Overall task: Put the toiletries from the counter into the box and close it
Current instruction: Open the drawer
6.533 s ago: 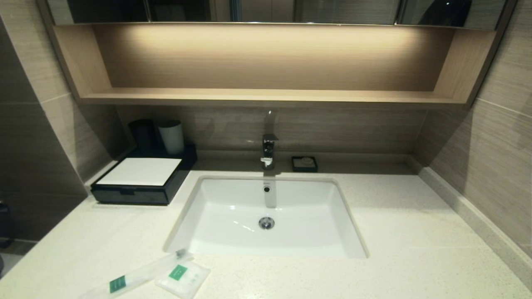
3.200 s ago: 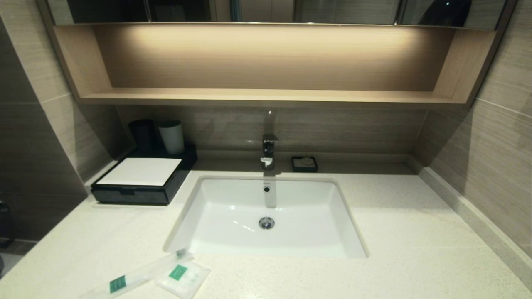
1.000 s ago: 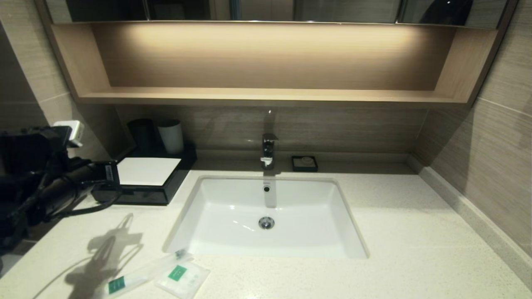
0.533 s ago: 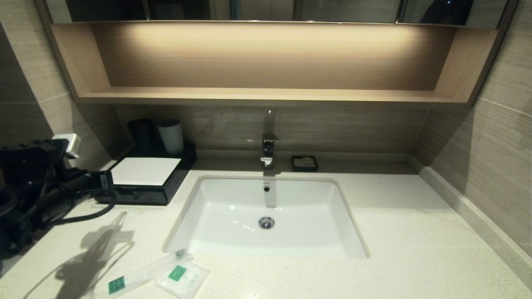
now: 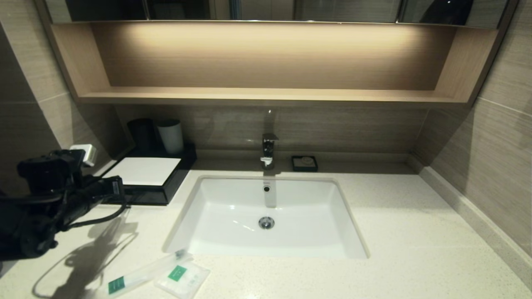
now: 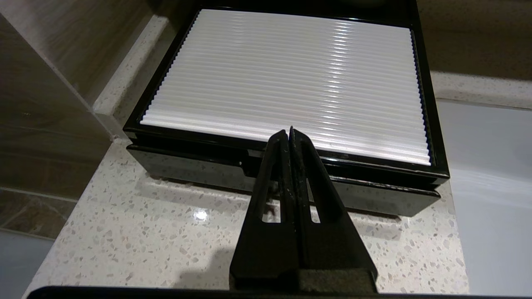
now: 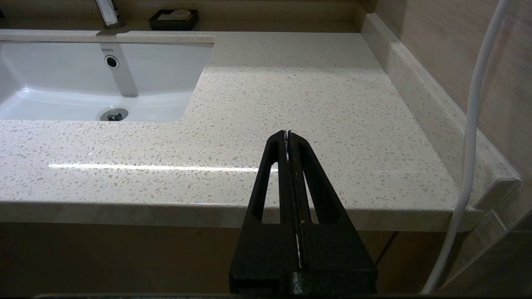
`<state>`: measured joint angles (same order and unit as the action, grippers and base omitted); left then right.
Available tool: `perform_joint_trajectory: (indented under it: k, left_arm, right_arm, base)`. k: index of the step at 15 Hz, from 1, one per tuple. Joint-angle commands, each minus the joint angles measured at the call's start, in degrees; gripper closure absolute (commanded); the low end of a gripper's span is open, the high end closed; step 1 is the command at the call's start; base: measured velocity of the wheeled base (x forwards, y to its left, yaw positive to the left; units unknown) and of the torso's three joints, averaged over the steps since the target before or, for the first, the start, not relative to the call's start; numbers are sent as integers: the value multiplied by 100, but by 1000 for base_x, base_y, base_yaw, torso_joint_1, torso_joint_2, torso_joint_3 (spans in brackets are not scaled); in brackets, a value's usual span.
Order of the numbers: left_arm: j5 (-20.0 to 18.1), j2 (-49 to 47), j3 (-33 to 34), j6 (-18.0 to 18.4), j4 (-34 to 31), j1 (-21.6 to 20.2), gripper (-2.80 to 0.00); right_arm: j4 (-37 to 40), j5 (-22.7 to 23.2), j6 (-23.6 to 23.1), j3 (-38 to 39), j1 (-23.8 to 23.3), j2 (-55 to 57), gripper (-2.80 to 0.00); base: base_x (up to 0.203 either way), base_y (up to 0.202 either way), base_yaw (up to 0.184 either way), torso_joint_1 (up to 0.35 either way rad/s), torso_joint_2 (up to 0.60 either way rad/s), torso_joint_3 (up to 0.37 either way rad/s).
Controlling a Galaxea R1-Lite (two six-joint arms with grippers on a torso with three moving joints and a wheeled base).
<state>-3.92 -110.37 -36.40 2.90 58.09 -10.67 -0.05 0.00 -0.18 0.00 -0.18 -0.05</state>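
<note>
The black box (image 5: 164, 192) with its white top panel (image 5: 143, 170) stands at the counter's (image 5: 407, 232) back left, drawer shut. My left arm (image 5: 62, 195) reaches in from the left. My left gripper (image 6: 289, 131) is shut and empty, its tips just short of the drawer front (image 6: 374, 195), below the white panel (image 6: 291, 74). The long thin packet (image 5: 141, 274) and the flat squarish packet (image 5: 183, 278) lie side by side at the counter's front edge, left of the sink (image 5: 316, 224). My right gripper (image 7: 286, 133) is shut and empty, off the counter's (image 7: 311, 95) front right edge.
A black cup (image 5: 142, 135) and a white cup (image 5: 171, 136) stand on the back of the box. The faucet (image 5: 269, 150) and a small dark soap dish (image 5: 304, 163) are behind the sink. A wooden shelf (image 5: 266, 97) overhangs. Walls close in left and right.
My left arm came into view from the left, then dropped lower and moved a little right toward the box front. The packets and the box have not moved.
</note>
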Motion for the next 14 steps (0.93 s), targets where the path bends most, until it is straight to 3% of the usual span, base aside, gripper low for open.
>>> perform_joint_trajectory:
  k: [1,14]
  left_arm:
    - [-96,-300,-137,-12,90,-12,0]
    - [-188,-389,28,122,142,-252,0]
  right_arm:
    - [-4,0,1,9,1,5,0]
    - [-4,0,0,9,1,5,0]
  base:
    - [0,0,0,0,0,0]
    - [0,0,0,0,0,0]
